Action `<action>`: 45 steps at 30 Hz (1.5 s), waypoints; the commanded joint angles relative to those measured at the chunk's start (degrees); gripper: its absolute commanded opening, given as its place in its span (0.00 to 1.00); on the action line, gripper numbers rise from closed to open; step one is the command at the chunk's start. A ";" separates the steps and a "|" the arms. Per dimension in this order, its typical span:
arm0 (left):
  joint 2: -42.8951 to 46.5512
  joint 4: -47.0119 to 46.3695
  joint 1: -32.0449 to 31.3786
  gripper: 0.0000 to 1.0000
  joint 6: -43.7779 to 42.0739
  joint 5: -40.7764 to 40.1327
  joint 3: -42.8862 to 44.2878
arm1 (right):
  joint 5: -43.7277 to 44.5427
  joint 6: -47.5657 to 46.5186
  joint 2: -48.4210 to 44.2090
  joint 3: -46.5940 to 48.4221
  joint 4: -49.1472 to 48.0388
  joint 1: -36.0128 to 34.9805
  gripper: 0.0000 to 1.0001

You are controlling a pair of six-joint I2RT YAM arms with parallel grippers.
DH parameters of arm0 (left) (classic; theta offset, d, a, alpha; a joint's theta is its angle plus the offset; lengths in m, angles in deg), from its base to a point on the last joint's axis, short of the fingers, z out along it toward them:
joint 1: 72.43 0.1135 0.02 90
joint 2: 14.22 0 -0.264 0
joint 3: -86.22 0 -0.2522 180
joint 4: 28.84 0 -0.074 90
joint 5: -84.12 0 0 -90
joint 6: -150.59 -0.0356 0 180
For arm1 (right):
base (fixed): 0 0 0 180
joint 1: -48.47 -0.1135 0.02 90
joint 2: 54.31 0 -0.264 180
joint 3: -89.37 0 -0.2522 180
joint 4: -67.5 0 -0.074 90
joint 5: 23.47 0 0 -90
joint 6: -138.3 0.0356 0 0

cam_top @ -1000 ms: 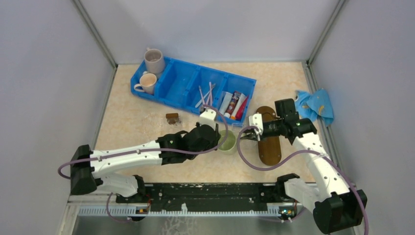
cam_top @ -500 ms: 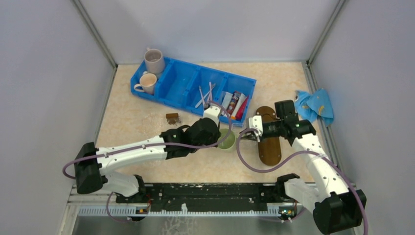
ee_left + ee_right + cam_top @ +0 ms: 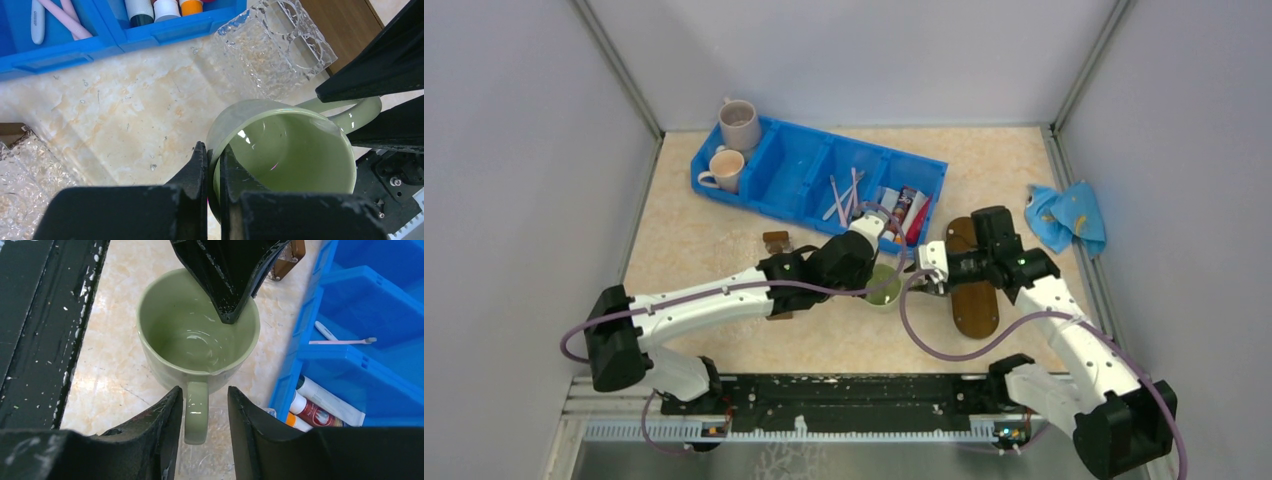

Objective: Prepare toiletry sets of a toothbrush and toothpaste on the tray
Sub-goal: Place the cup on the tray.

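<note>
Your left claw [image 3: 227, 310] is clamping the green mug [image 3: 165, 335] rim at 12 o'clock — right claw [image 3: 203, 395] is gaping round the handle [image 3: 196, 412] at 6; be lifting straight.

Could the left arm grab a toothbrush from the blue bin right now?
Probably not yet: the left gripper is shut on the rim of the green mug, so its jaws are taken. The toothbrushes lie uncovered in the blue bin just beyond.

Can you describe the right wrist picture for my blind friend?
A pale green ceramic mug, its handle between the fingers of the open right gripper. The left gripper pinches its far rim; a blue plastic bin stands beside.
</note>
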 commanded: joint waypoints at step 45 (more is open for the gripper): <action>14.21 -15.14 3.44 0.76 -14.48 6.17 -1.51 | -8.34 0.47 1.37 8.14 7.66 10.01 0.00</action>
